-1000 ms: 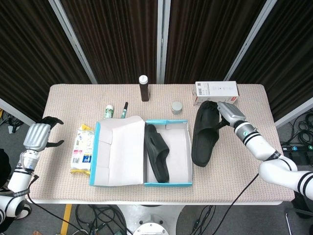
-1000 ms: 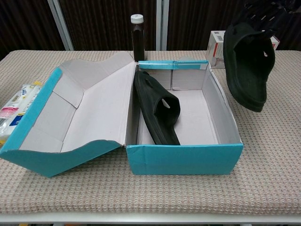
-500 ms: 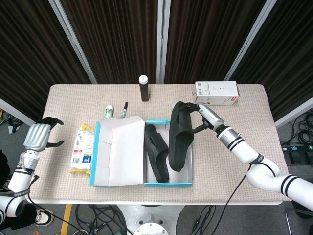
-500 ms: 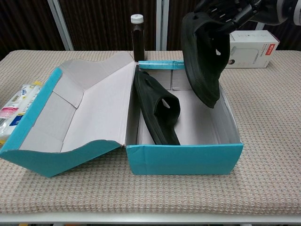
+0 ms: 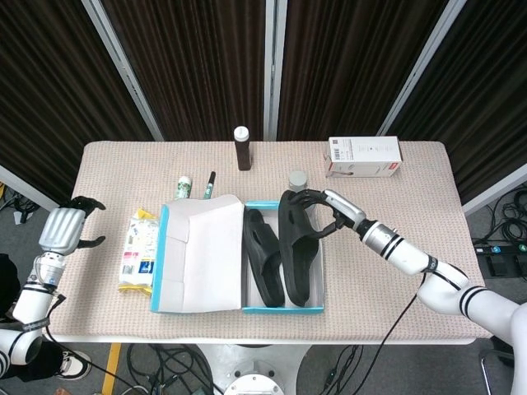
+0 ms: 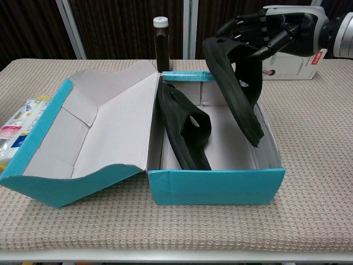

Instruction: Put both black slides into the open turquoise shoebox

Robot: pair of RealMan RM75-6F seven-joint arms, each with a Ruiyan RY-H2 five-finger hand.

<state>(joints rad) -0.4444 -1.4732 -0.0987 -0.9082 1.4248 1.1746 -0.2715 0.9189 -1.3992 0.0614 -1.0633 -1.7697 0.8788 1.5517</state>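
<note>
The open turquoise shoebox [image 5: 280, 310] [image 6: 218, 187] sits mid-table with its lid [image 5: 202, 257] [image 6: 94, 132] folded out to the left. One black slide [image 5: 263, 257] [image 6: 185, 126] lies inside along the left wall. My right hand [image 5: 329, 212] [image 6: 265, 30] grips the second black slide [image 5: 298, 251] [image 6: 237, 88] by its strap at the toe end. That slide hangs tilted, its heel down inside the box's right half. My left hand [image 5: 66, 229] hovers off the table's left edge, holding nothing, its dark fingers curled.
A dark bottle with a white cap [image 5: 241, 148] [image 6: 161, 44] stands behind the box. A white carton [image 5: 364, 155] [image 6: 292, 61] lies at the back right, a small round jar [image 5: 297, 179] behind the box. A wipes packet [image 5: 138, 253] [image 6: 16, 130] lies left of the lid, beside a small tube [image 5: 184, 188] and a pen [image 5: 209, 184].
My right hand has carried the second slide leftward from beside the box to over it, then lowered it so the heel dips into the box. The left hand stayed still.
</note>
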